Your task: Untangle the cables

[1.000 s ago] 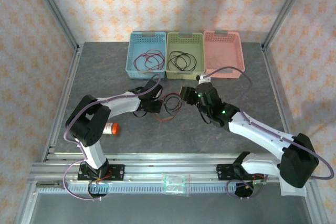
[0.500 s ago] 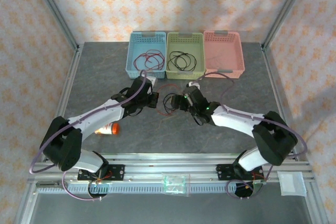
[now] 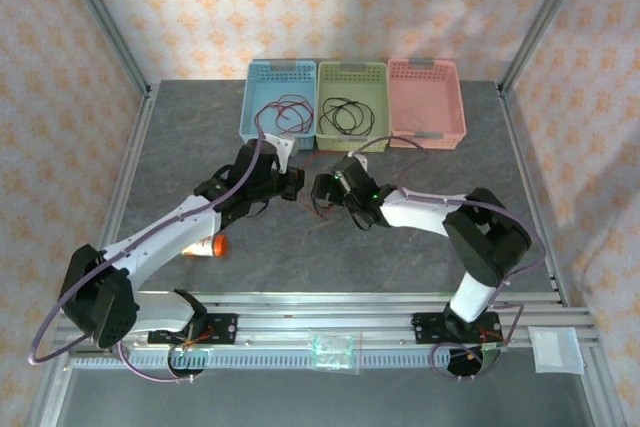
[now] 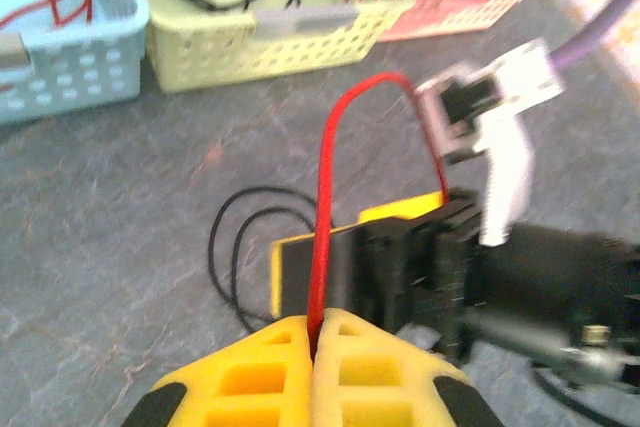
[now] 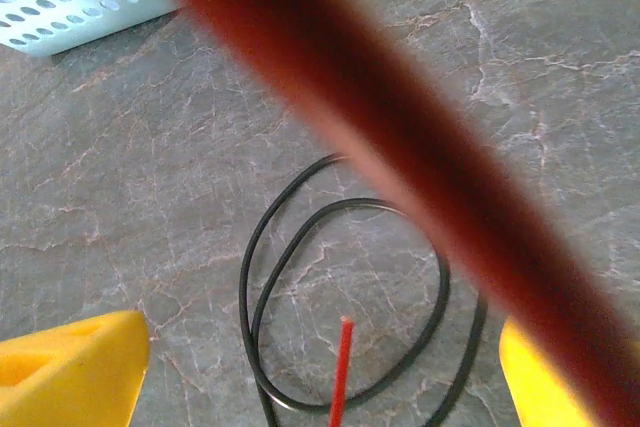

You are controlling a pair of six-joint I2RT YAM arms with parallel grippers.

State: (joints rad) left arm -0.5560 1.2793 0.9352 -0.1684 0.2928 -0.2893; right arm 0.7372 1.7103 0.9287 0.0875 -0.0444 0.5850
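Red cable (image 4: 321, 227), thin, arched, pinched by left gripper (image 4: 318, 323); right gripper (image 5: 305, 362) spread wide above 2-turn black cable (image 5: 244, 282).

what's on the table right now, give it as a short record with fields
left hand: shut on the red cable
right hand: open, over the black cable
black cable: lying in loose loops on the table
blue basket: holds a red coil
green basket: holds a black coil
pink basket: at the right end of the row
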